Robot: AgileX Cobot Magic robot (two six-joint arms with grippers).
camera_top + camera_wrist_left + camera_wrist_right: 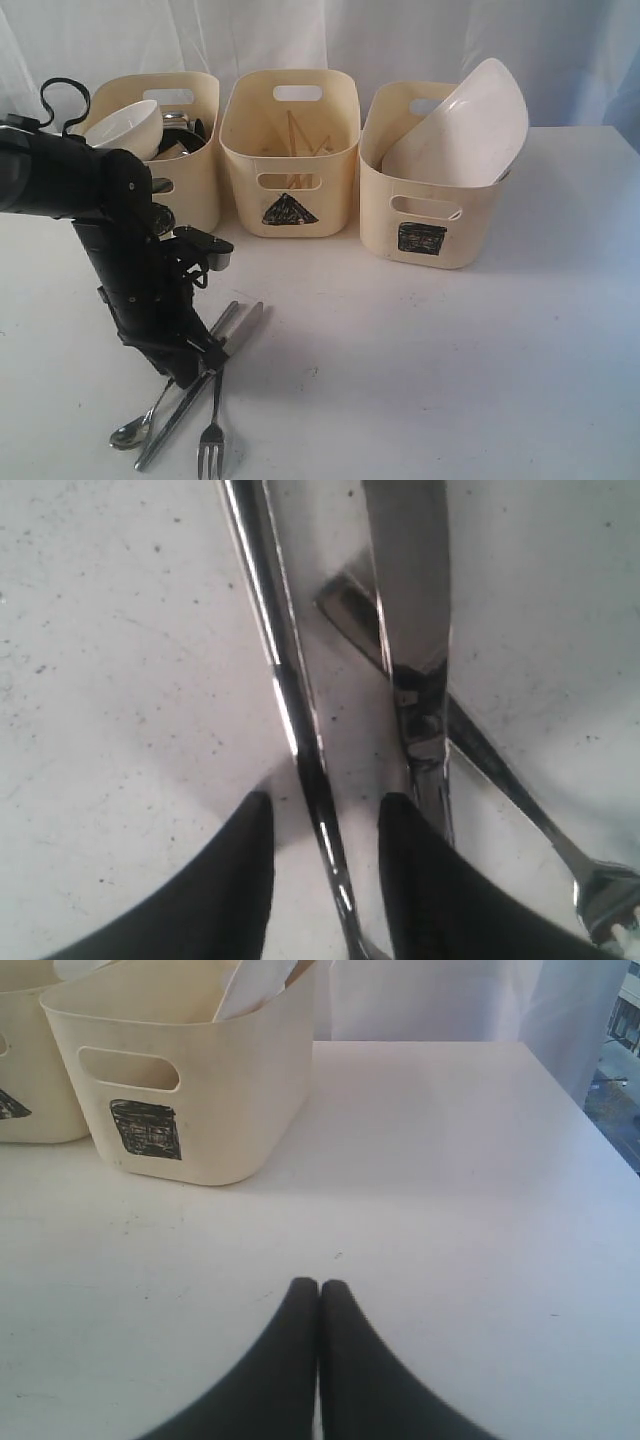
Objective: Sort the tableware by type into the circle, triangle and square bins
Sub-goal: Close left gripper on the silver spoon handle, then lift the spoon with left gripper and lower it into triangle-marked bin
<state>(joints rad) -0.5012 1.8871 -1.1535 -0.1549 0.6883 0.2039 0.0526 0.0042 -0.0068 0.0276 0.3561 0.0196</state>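
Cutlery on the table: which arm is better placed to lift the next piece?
Left. The left gripper is low over the table, open jaws straddling the spoon handle, knife alongside. The right gripper is shut well away from the square bin, with no cutlery in its view.

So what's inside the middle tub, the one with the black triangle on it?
Only wooden chopsticks show, leaning inside the triangle bin. Its front wall hides the bottom, so anything lying flat there cannot be seen.
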